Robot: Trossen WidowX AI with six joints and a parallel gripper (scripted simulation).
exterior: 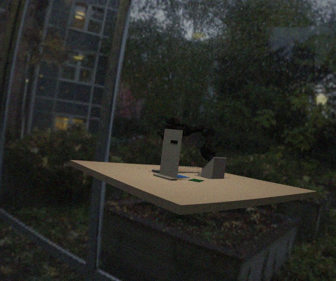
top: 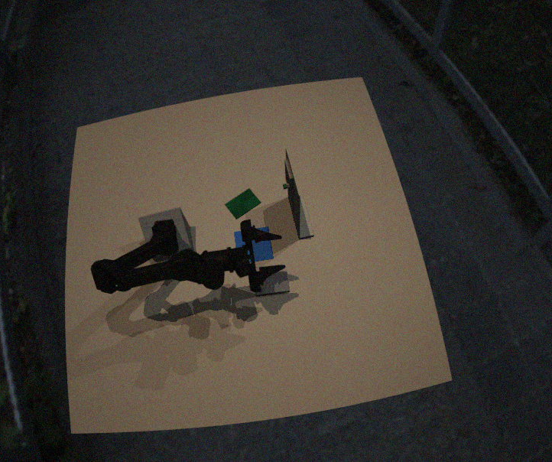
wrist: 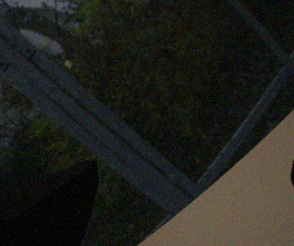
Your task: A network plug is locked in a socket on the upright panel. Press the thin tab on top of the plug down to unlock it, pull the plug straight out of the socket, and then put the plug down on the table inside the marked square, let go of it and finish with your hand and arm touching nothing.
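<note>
The upright panel (top: 293, 201) (exterior: 171, 160) stands on the table; the exterior view shows a dark opening (exterior: 173, 141) high in it. A small green thing, apparently the plug (top: 285, 186), sticks out of the panel's arm-facing side; its tab is too small to make out. Two flat coloured patches lie on the table, one green (top: 242, 203) (exterior: 196, 180) and one blue (top: 265, 250) (exterior: 182, 176). My gripper (top: 282, 252) (wrist: 198, 171) is wide open and empty, raised above the table, to the side of the panel and apart from the plug. The wrist view shows neither plug nor panel.
A grey wedge-shaped block (top: 186, 229) (exterior: 218, 167) stands beside the arm's base. A low grey piece (top: 277, 283) shows on the table beneath one finger in the top view. The table (top: 345, 318) (exterior: 238, 189) carries the arm's shadows.
</note>
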